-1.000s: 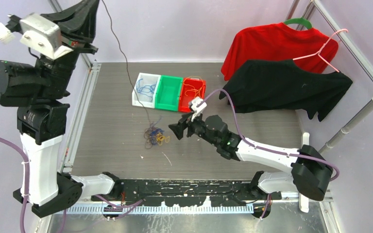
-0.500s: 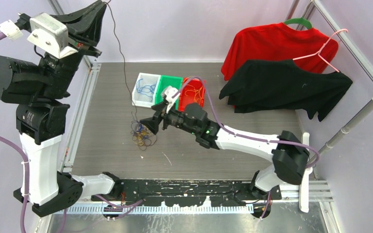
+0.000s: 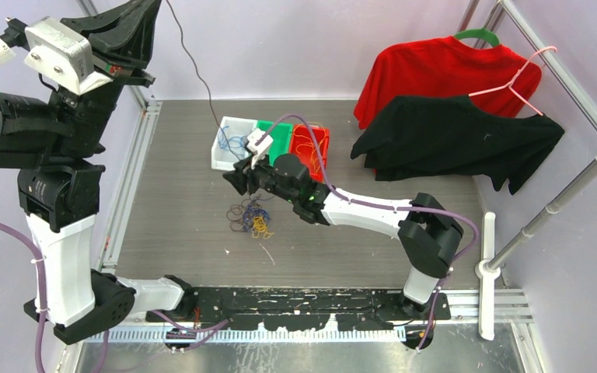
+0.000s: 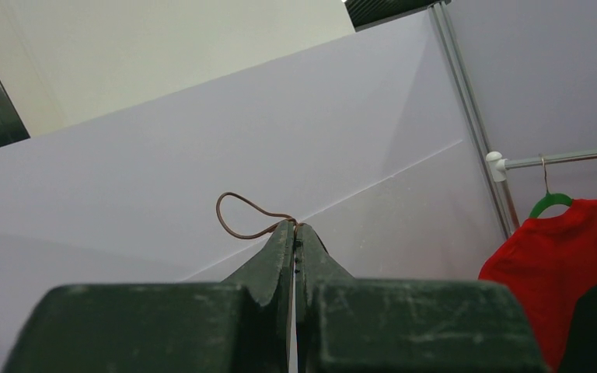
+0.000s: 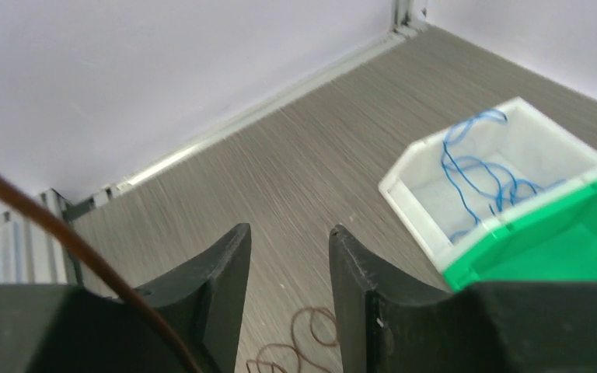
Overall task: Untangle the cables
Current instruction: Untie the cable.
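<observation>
Overhead, brown cable (image 4: 242, 235) pinched in left end effector (image 4: 294, 225)

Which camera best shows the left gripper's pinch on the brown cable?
Left wrist: the left gripper is shut on the brown cable, a loop sticking out. Top external shows it running down toward the clump; right wrist, only a blurred stretch.

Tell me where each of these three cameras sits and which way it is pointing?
Top external: above and behind the bases, looking down on the table, cable clump, left arm and right arm.
Left wrist: on the raised left gripper, facing the back wall; shut fingers pinch a brown cable.
Right wrist: low over the table, facing its back left corner; open right gripper, white bin.
Shared: top and left wrist both show the red shirt.
</observation>
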Robot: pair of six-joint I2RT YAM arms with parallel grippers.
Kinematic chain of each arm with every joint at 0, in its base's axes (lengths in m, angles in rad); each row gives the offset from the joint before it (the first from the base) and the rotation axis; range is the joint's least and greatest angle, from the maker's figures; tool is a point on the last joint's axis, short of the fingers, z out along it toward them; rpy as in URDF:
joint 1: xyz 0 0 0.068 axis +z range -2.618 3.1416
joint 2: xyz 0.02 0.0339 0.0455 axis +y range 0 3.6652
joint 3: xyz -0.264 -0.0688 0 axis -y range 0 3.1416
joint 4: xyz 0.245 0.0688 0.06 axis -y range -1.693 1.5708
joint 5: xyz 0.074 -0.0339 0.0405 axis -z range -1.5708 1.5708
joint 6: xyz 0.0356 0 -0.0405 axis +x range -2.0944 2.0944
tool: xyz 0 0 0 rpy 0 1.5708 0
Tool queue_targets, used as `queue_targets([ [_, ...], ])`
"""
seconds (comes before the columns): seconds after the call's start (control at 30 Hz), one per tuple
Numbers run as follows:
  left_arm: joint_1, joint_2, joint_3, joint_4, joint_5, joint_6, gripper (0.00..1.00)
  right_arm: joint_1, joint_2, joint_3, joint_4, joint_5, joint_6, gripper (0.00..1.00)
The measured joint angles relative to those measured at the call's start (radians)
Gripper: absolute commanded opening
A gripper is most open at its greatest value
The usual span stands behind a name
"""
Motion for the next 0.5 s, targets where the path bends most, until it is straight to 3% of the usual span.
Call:
queue_targets([
  [0.5, 0.0, 0.108, 0.153, -0.029, 0.03, 0.015, 0.0, -0.048, -0.069, -0.439, 0.073, 0.083, -0.01, 0.44],
])
